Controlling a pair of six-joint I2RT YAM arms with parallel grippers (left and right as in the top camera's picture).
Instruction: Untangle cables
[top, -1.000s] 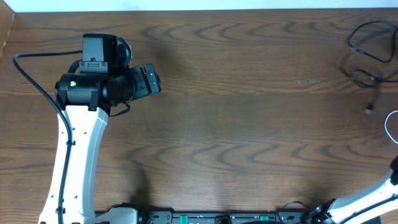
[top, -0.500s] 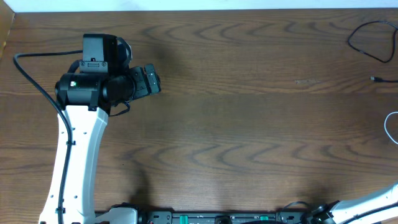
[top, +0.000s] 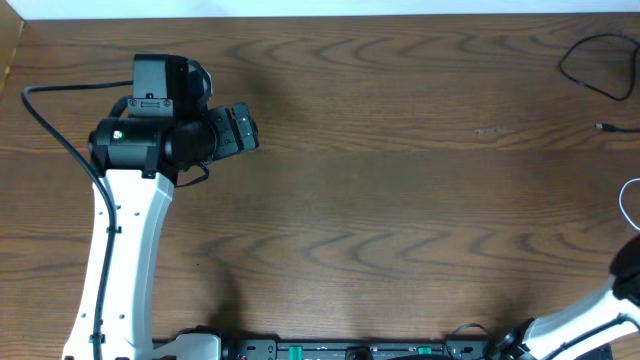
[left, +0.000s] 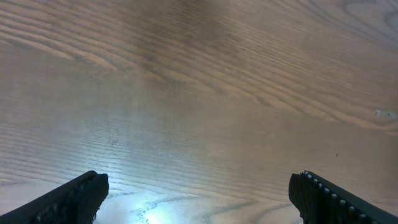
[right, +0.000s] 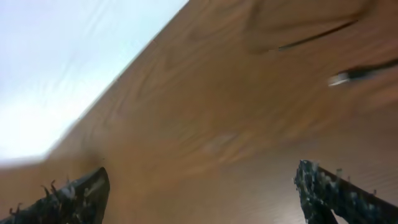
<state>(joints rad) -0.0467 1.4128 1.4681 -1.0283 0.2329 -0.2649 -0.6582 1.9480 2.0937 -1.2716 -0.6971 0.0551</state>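
Between grabs: left gripper (left: 199, 199) and right gripper (right: 199, 196) both gape wide, empty. The black cable (top: 563, 66) and white cable (top: 622, 202) lie at the right edge of the table (top: 400, 220) — seemingly apart, though partly cropped. Next, pinch one strand alone.

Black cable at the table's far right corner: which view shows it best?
Overhead. The black cable lies sharp as an open loop by the top right edge, though cut off by the frame. The right wrist view gives only a blurred dark streak, possibly it. The left wrist view shows just bare table.
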